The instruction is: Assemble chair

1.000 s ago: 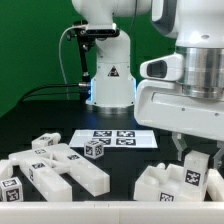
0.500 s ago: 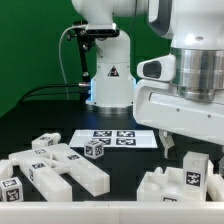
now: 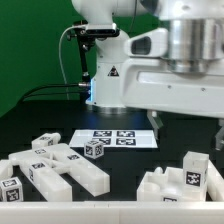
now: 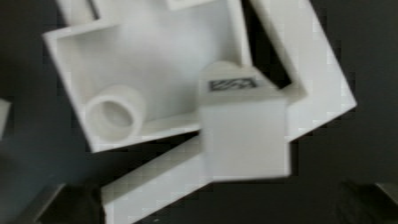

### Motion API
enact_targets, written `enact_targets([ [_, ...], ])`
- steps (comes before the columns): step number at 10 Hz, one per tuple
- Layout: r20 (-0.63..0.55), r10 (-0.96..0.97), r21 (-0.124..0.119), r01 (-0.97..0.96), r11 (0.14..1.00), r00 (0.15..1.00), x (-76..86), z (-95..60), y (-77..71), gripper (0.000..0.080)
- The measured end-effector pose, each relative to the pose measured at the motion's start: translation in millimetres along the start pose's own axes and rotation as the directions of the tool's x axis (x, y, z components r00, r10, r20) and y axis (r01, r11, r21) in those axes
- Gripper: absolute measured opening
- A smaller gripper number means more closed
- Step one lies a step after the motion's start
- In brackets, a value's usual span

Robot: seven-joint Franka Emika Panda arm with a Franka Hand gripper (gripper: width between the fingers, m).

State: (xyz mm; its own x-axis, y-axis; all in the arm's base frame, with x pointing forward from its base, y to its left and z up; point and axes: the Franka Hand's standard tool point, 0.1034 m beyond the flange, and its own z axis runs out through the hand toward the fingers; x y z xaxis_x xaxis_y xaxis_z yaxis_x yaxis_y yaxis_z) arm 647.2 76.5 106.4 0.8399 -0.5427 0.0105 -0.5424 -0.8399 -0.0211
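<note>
At about five o'clock in the exterior view, nearest the camera, the chair (image 3: 165, 190) stands as a partial build. It is a chunky white slab (image 3: 152, 186) with an upright bar (image 3: 197, 168) rising from it, a tag on the bar's face. The wrist view looks down on the same pair and shows the bar seated against the slab's raised edge, beside a round socket (image 4: 114, 114). Whether the bar is fully home cannot be told. It stands on its own and appears to need no support, which would explain why nothing grips it.

Above it, toward two o'clock, the gripper (image 3: 186, 126) hangs with its jaws spread wide and empty. Its dark fingers (image 3: 154, 121) are well apart and clear of the bar. Placed almost directly overhead like this, the arm could probably travel straight up without knocking the bar.

At seven to eight o'clock lie the loose parts (image 3: 60, 168), bars and blocks clustered together on the black table (image 3: 125, 170). They seem to be laid within easy reach for the steps not yet done. A small cube (image 3: 94, 150) sits just behind them, toward the centre. Farther back, near the middle, the marker board (image 3: 115, 138) lies flat, carrying only tags. Farthest of all, at twelve o'clock, the arm's base (image 3: 108, 80) stands before a green backdrop.
</note>
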Motion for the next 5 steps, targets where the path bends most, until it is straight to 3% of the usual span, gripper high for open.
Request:
enact_targets([
  [4, 0.003, -0.024, -0.002, 0.024, 1.0, 1.0, -0.2, 2.1, 0.2, 0.0649],
  [5, 0.005, -0.07, -0.003, 0.07, 0.998, 0.998, 2.2, 0.6, 7.2, 0.0649],
])
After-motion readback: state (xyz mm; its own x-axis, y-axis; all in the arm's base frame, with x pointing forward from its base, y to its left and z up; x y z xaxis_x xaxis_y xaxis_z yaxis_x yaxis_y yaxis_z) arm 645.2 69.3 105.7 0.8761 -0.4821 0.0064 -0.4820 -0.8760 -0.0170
